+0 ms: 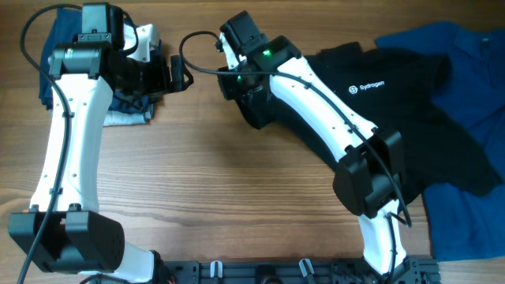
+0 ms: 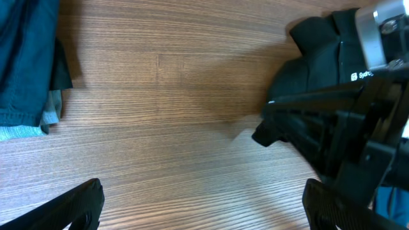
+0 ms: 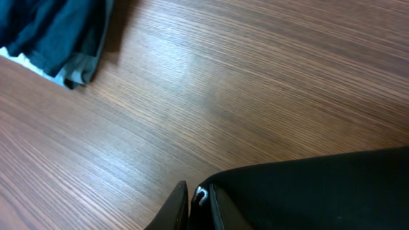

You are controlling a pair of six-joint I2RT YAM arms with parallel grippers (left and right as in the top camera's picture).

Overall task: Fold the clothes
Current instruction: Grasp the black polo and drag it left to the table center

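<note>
The black polo shirt point(image 1: 394, 95) is spread toward the table's point(image 1: 221, 181) far right corner, overlapping a bright blue shirt point(image 1: 473, 55) that could be dragged along. The right fingers point(image 3: 181, 204) are seen nearly together at its left hem. No grip can be confirmed, so slippage is risked. The left fingers point(image 2: 83, 201) are spread wide near navy garments point(image 1: 130, 110) at the far left corner.

One black polo shirt point(image 1: 426, 118), one bright blue shirt point(image 1: 473, 55), one folded pile point(image 1: 130, 114), two arms point(image 1: 75, 134) point(image 1: 323, 110), one table point(image 1: 221, 173).
</note>
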